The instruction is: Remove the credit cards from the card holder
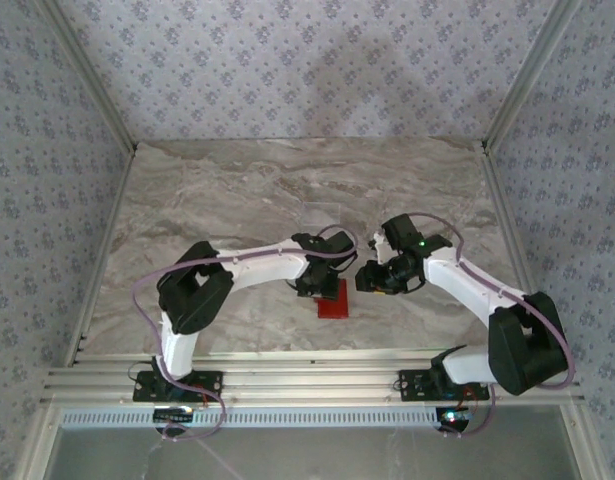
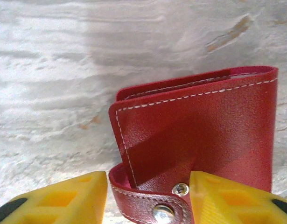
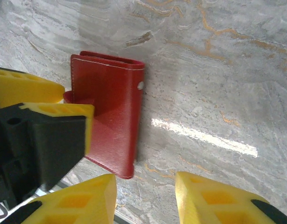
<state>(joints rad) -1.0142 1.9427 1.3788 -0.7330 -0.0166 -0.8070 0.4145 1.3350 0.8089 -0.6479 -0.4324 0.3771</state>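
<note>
Marbled grey tabletop carries the closed, white-stitched red leather card holder, flat, long axis near-to-far. Its snap strap sits between the left tool's parted fingers, grip unclear; right tool gapes empty.

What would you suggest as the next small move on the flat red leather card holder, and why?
Probably close the left gripper on the snap-button strap of the red card holder and pull it open: the holder lies shut on the marble table, and the strap sits between that gripper's yellow fingers.
</note>
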